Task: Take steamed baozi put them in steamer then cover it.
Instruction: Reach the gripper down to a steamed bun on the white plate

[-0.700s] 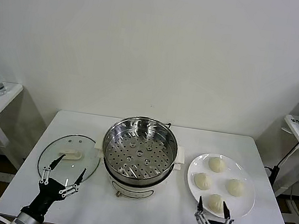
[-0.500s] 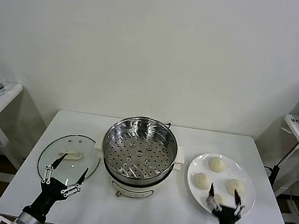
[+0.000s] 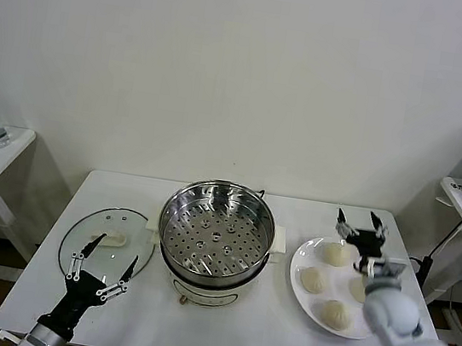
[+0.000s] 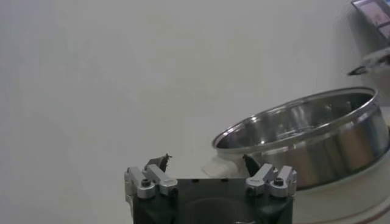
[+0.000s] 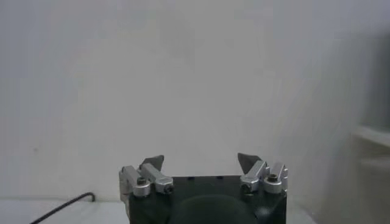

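White buns (image 3: 330, 283) on plate (image 3: 303, 256); right gripper (image 3: 358, 219) spread wide above, empty; left gripper (image 3: 109, 248) likewise by lid (image 3: 83, 243).

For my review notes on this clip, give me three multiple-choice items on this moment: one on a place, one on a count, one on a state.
1. Where does the cover lie?
A. on the steamer
B. flat on the table, on the robot's left of the steamer
C. on the plate

2. How many steamed baozi are on the plate?
A. two
B. four
C. six

3. What is in the steamer?
A. only its bare perforated tray
B. one bun
C. water to the rim

Answers:
1 B: the glass lid rests on the table beside the pot, with the left gripper over its near edge.
2 B: four buns show on the plate, one partly behind the right arm, whose right gripper is open and empty above them.
3 A: the head view shows only the holed tray.
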Controlling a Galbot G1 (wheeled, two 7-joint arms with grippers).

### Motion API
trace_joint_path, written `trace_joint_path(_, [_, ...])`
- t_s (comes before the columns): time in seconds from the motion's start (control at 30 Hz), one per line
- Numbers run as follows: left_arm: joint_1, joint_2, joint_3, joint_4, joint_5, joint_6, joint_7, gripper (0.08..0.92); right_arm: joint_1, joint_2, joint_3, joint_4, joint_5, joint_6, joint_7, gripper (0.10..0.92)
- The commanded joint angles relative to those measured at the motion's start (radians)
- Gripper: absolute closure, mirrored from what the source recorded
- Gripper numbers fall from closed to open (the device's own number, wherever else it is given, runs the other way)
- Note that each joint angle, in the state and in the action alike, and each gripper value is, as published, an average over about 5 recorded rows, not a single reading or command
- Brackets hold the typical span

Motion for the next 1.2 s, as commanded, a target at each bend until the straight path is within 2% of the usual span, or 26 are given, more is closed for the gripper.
trace_joint_path(0.03, [-0.022, -0.004, 0.008, 0.029, 0.000, 0.003, -0.001, 0.177, 0.467, -0.181, -0.342, -0.281, -0.160, -0.141, -0.757, 0.203])
trace_joint_path(0.27, [-0.019, -0.009, 0.008, 0.021, -0.001, 0.008, -0.003, 0.177, 0.691, -0.142, -0.591, -0.373, -0.462, -0.049, -1.068, 0.203])
trace_joint_path(0.47, [-0.017, -0.015, 0.004, 0.023, -0.001, 0.009, -0.004, 0.177, 0.771, -0.068, -0.671, -0.430, -0.668, 0.002, -1.178, 0.203])
trace_joint_path(0.7, [-0.016, -0.021, 0.003, 0.023, 0.000, 0.009, -0.004, 0.177, 0.785, 0.020, -0.690, -0.519, -0.827, 0.042, -1.185, 0.203])
trace_joint_path(1.2, [-0.009, -0.031, 0.000, 0.024, 0.002, 0.009, -0.006, 0.177, 0.761, 0.165, -0.682, -0.654, -0.909, 0.078, -1.133, 0.203])
